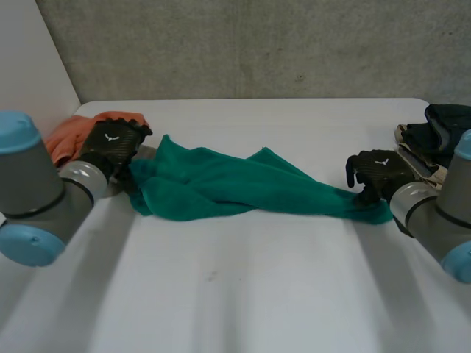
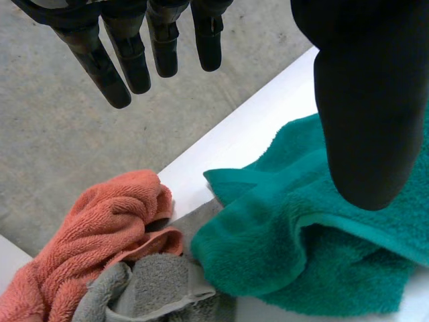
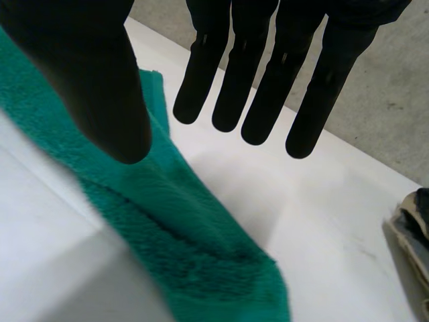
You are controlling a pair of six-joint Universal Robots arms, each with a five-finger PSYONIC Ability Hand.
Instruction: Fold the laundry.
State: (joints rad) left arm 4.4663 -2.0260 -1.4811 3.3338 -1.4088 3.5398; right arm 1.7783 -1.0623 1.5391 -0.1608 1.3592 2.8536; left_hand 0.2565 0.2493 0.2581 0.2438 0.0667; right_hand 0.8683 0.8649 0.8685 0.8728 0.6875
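A green towel lies bunched in a long strip across the white table, running from one hand to the other. My left hand hovers at the towel's left end, fingers and thumb straight and spread, with the green towel below the thumb and nothing held. My right hand is over the towel's right end. Its fingers are straight and apart from the thumb, and the green towel's corner lies flat on the table under it, not gripped.
An orange towel and a grey cloth lie crumpled by the left hand, touching the green towel's end. A pile of dark and beige garments sits at the table's right edge. A concrete wall stands behind the table.
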